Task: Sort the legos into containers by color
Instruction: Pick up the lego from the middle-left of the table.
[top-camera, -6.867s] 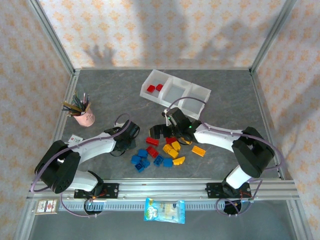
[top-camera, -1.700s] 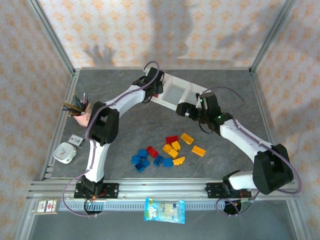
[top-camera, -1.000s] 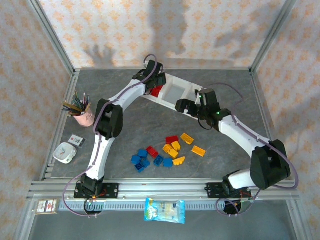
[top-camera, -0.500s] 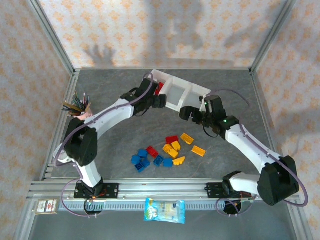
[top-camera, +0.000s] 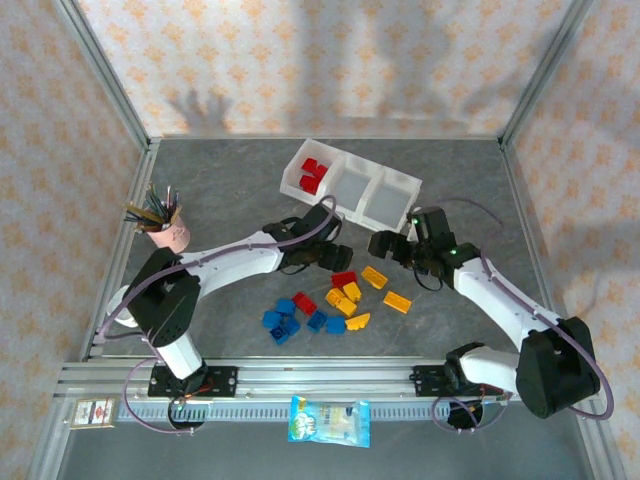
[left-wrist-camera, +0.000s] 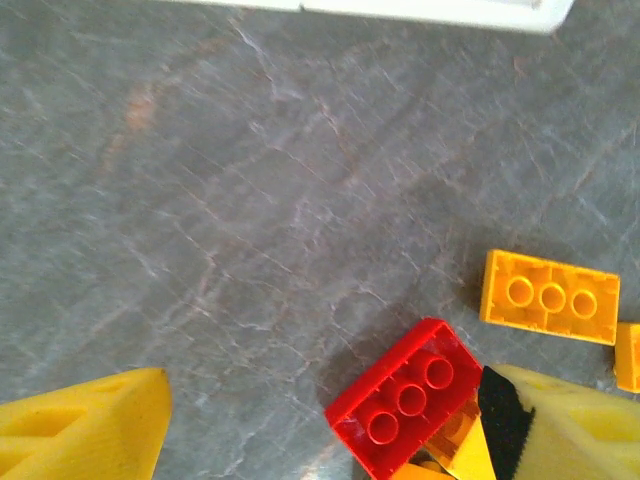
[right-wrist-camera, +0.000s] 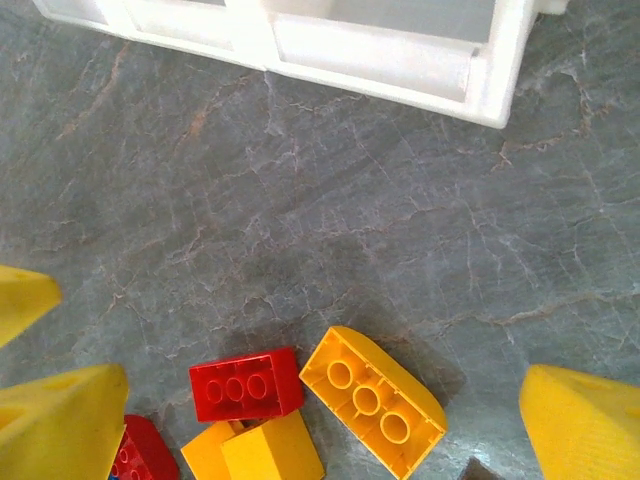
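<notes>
Back over the loose legos (top-camera: 340, 300), off the tray (top-camera: 408, 181) — left gripper (top-camera: 338, 256), right gripper (top-camera: 383, 244) both spread.

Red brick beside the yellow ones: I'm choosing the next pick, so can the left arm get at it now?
Probably yes. The left gripper hangs open over the red brick, whose upturned hollow underside is bare. A yellow brick crowding its lower edge could hamper the close.

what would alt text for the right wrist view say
A small red plastic brick and yellow-orange plastic bricks lie on the grey marbled table between the spread yellow fingers of the open right gripper. The white plastic compartment tray runs along the top edge.
</notes>
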